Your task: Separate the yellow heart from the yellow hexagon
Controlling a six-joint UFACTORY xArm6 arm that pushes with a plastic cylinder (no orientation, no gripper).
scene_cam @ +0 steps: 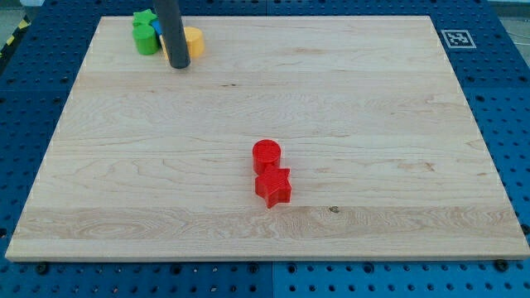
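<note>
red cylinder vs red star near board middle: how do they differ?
1. Shape: the red cylinder has a round top; the red star has pointed arms.
2. Place: the red cylinder lies nearer the view's top, the red star just below it and slightly to the view's right.
3. Footprint: the red star spreads a bit wider than the red cylinder.

Shared: same red, set close together, far from my tip.

Pale wooden board (331,99) on blue pegboard (505,99): far left, green blocks (146,33) huddle with a blue block (156,29) and a yellow block (194,40); near centre, red cylinder (266,155) touches red star (273,187).
</note>
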